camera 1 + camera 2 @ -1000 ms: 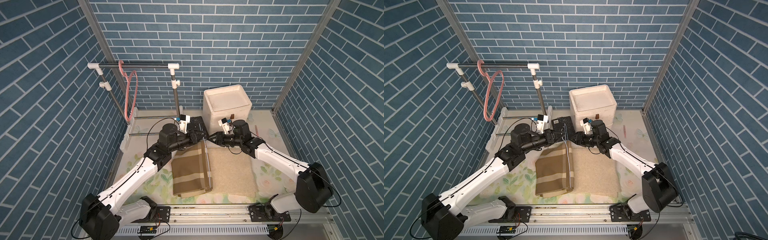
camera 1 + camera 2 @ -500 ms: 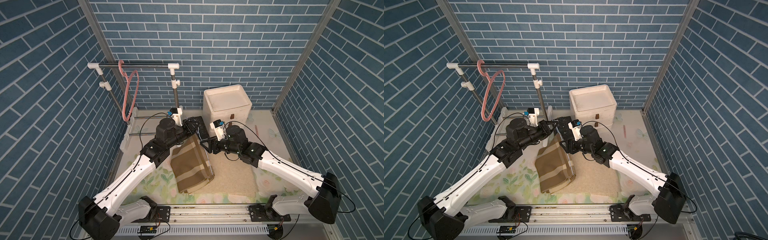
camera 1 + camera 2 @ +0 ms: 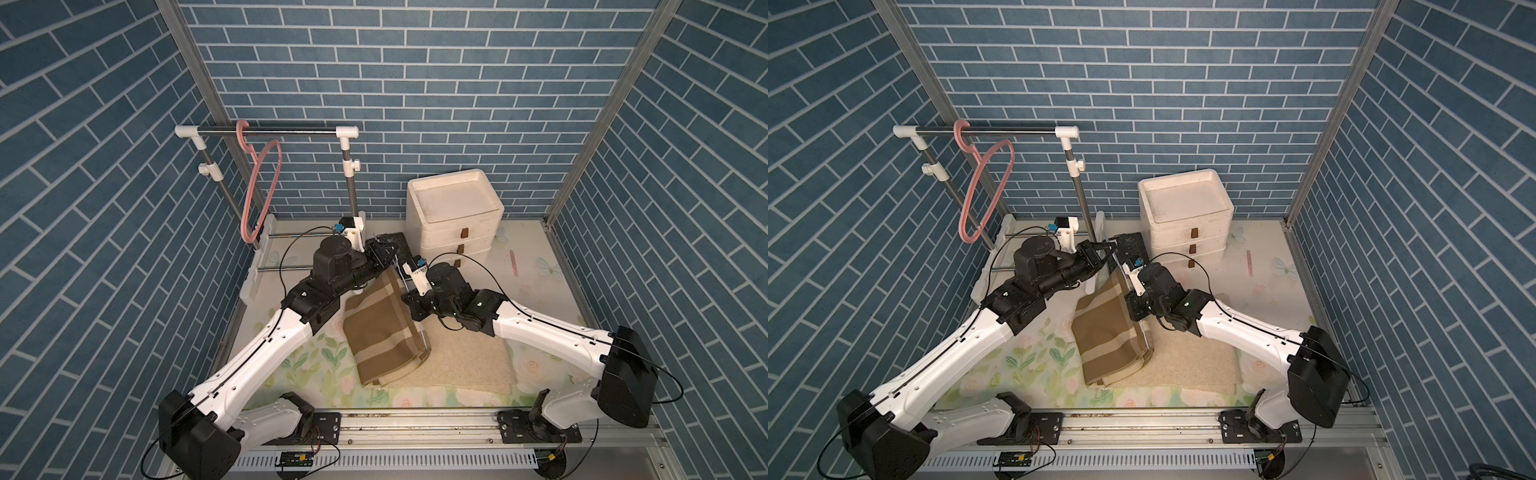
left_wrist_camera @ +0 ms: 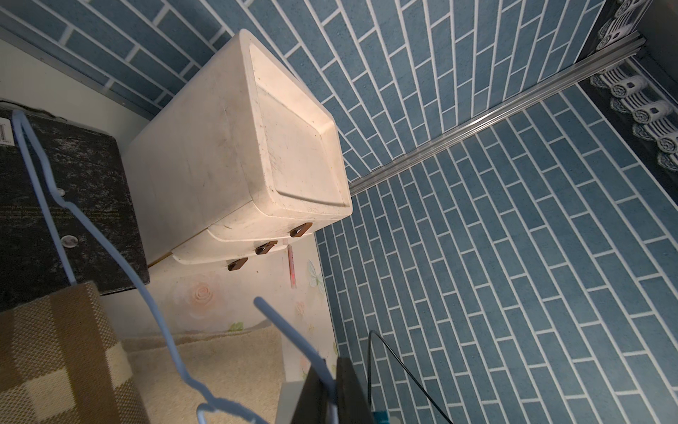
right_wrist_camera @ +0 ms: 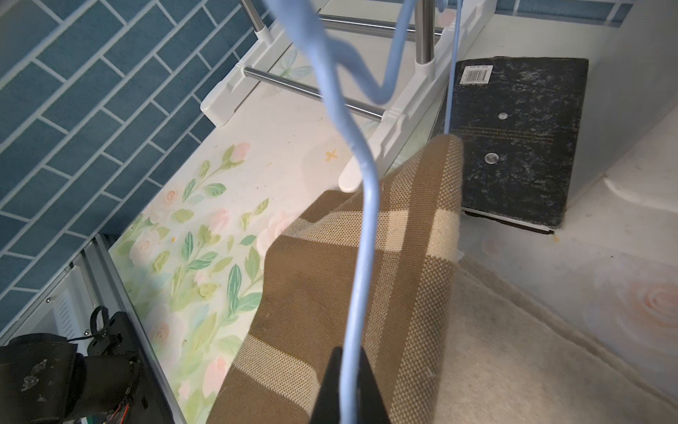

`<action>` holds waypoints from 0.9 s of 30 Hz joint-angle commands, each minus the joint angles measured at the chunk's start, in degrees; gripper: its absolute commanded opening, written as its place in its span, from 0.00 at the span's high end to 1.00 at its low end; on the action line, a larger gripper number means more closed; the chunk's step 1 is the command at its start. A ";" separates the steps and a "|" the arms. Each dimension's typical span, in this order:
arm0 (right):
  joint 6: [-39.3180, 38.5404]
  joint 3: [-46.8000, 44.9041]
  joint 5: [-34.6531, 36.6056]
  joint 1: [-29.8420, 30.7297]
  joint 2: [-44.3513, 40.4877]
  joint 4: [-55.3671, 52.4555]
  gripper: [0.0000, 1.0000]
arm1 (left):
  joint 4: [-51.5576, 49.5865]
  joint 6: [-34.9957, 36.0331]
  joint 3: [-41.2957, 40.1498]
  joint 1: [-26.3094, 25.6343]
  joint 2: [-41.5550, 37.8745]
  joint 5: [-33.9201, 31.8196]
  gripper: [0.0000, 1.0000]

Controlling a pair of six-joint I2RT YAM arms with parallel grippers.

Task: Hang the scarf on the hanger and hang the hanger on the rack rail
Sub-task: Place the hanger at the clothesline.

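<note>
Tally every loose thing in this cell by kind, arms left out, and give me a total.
Hangers: 2 (pink hanger, blue hanger)
Scarf: 1
Beige mat: 1
Black book: 1
Drawer unit: 1
Clothes rack: 1
Pink stick: 1
Total: 8

white-shelled arms (image 3: 266, 353) with black joints, black base housings (image 3: 195, 440), thin black cables (image 3: 281, 266), blue-plugged white wrist mounts (image 3: 353, 230)

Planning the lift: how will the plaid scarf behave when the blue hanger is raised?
Probably floppy: the scarf sags from the blue hanger, its lower end folded on the beige mat. It may slide along the smooth wire if tilted. Likely light, being woven cloth.
</note>
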 commanded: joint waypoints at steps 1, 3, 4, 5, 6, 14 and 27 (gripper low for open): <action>2.36 1.44 0.67 -0.08 -1.08 -6.41 1.00 | 2.52 2.70 0.76 1.52 -0.76 -0.55 0.89; 3.14 1.81 -0.21 -0.08 -1.30 -9.10 1.00 | 1.35 4.25 0.79 2.23 -1.28 -0.80 0.77; 3.63 1.74 -0.18 -0.11 -1.39 -9.89 1.00 | 0.79 4.98 0.84 2.64 -1.52 -0.93 0.72; 4.20 1.66 -1.97 -0.13 -1.43 -10.70 1.00 | 0.40 5.62 0.84 3.09 -1.84 -0.93 0.69; 4.76 1.46 -2.74 -0.05 -1.51 -11.49 1.00 | -0.07 6.19 0.84 3.75 -2.26 -0.99 0.65; 7.18 3.24 -2.92 -1.99 -5.45 -18.16 1.00 | -5.87 11.76 0.64 9.29 -6.55 -3.67 0.49; 1.40 27.75 -12.65 -4.64 -1.31 -31.40 1.00 | -11.53 25.59 0.71 13.13 -8.37 -6.92 0.49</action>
